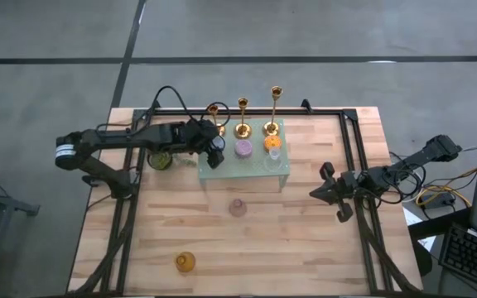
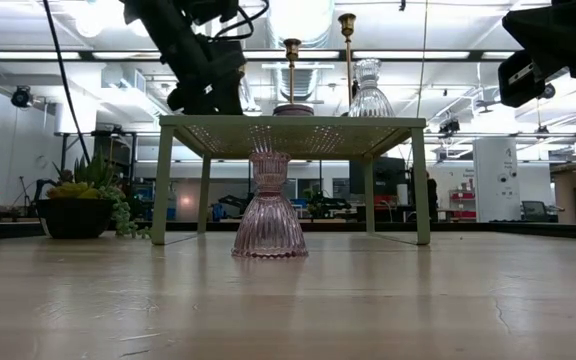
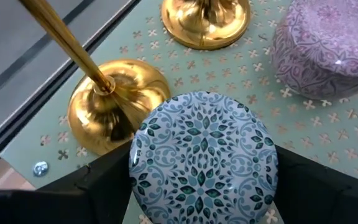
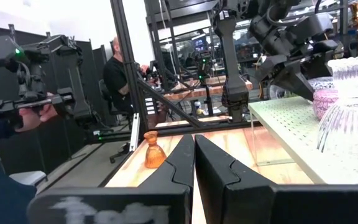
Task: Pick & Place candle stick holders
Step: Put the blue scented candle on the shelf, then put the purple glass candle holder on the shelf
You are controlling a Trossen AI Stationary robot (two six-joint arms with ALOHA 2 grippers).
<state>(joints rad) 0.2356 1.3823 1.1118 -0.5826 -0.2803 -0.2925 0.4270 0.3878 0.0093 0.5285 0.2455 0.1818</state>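
On the pale green mat's (image 1: 247, 172) left edge, your left hand (image 3: 197, 205) is clamped on the blue patterned holder (image 3: 202, 155), just beside a gold candlestick (image 3: 114, 102). Purple holder (image 1: 243, 149), orange holder (image 1: 272, 141) and clear holder (image 1: 275, 154) sit on the mat. Pink holder (image 1: 238, 207) stands mid-counter, amber holder (image 1: 185, 262) near the counter's front edge. Right hand (image 1: 328, 189) hangs at the counter's right side, fingers together.

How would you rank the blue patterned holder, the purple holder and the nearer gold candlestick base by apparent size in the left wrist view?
1. Blue patterned holder, though it sits nearest the camera.
2. Purple holder, partly cropped.
3. Gold candlestick base.
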